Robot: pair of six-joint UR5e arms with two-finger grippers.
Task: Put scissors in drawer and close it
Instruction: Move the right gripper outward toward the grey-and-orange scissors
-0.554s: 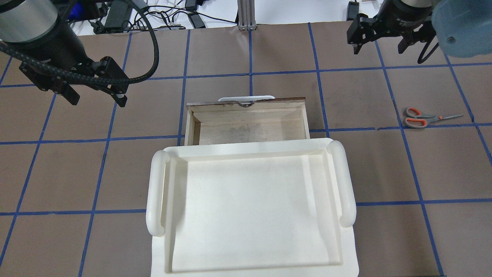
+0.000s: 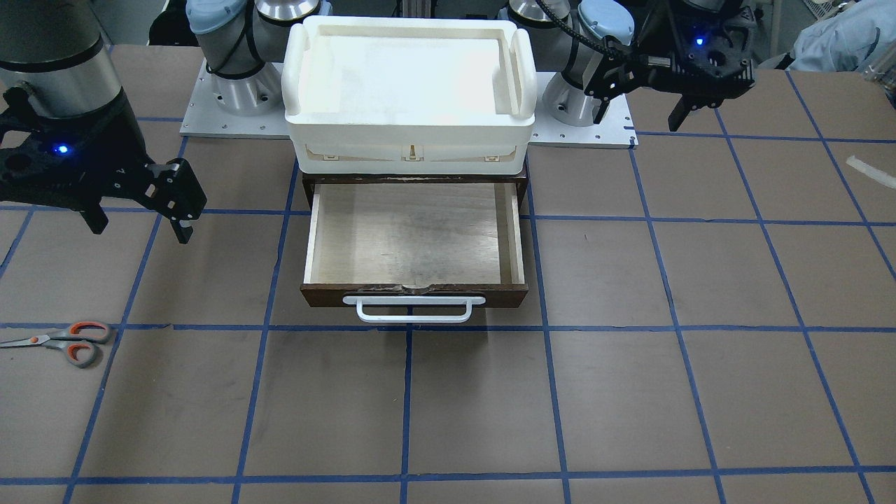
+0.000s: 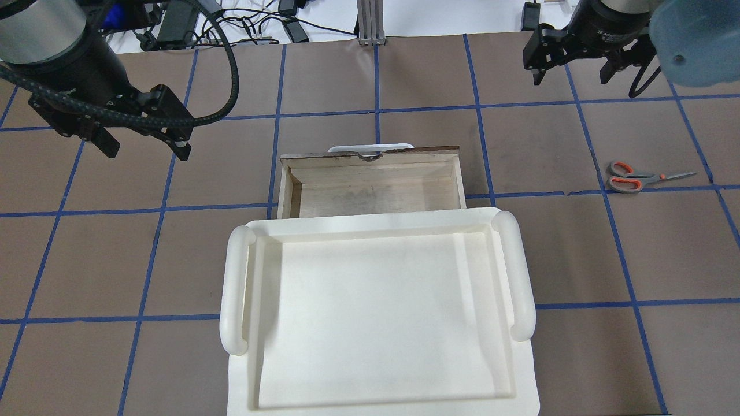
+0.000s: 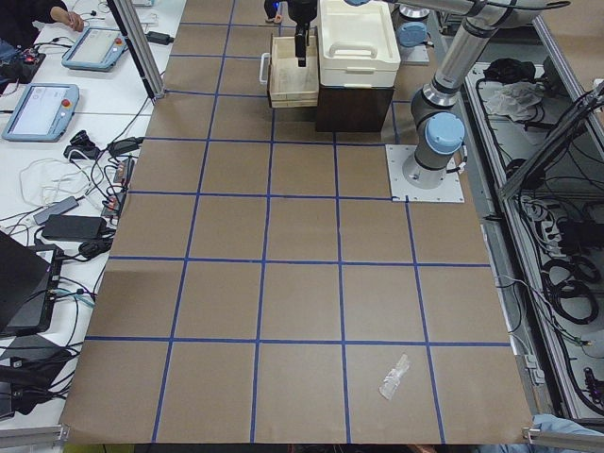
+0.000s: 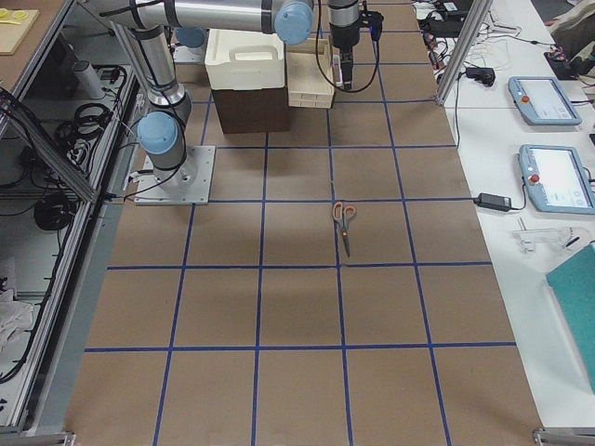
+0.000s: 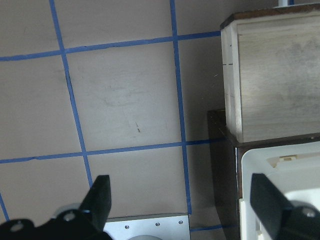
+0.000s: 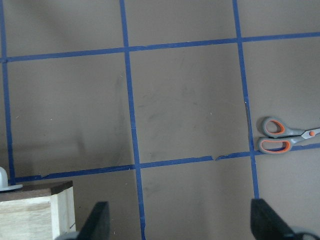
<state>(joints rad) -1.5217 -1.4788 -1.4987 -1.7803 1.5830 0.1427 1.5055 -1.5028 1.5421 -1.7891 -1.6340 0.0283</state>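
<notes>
Change: I am watching the right gripper (image 3: 571, 75) shifting only a little from a moment ago. It is showing about the same size overhead, which I am reading as no descent yet, though I cannot be sure. Nothing else is moving.
Right gripper: it is hanging above the table (image 3: 404, 86) with its fingers spread wide and holding nothing.
Scissors: the scissors (image 3: 633, 176) are lying flat on the table exactly where they were. They are sitting off to the right gripper's outer side, well apart from it. In its wrist view they are showing at the right edge, past the right finger, with the handles toward the drawer.
Left gripper: the left gripper (image 3: 147, 151) is hovering where it was, fingers apart and empty.
Drawer: the drawer (image 3: 376, 196) is standing pulled out and empty under the white box (image 3: 376, 312). It is lying between the two grippers, on the inner side of each, with its handle (image 2: 413, 309) facing away from me.
Meaning: I am judging the task as barely begun. The right gripper is only beginning its approach, so I am still needing to bring it out over the scissors and down. The drop and the push shut are both still ahead.
</notes>
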